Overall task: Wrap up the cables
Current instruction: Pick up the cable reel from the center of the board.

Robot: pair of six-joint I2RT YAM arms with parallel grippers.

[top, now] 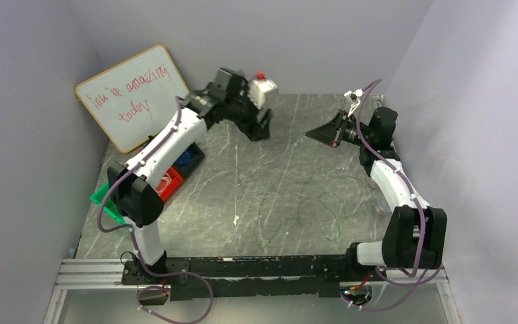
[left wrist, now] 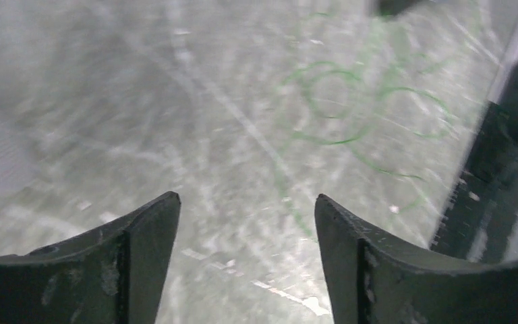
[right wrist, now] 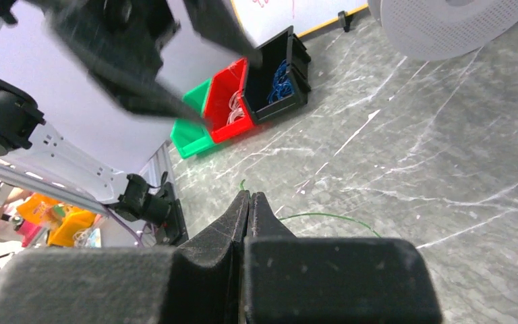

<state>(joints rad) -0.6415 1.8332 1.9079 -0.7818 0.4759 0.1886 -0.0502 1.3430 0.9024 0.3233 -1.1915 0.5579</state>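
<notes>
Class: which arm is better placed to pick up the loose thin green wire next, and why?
Probably the left: the left gripper stands open, facing the thin green wire strewn loose on the grey table. The right gripper is shut.

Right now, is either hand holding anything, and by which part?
Left hand is open, empty. Right hand is shut; thin green wire shows at its fingertips, but a pinch cannot be told.

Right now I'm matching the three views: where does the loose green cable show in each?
Top external: green cable sprawled loose, centre-right.
Left wrist: loops at upper right.
Right wrist: thin arc just below centre.
Shared landmark: the white-veined grey table.
</notes>
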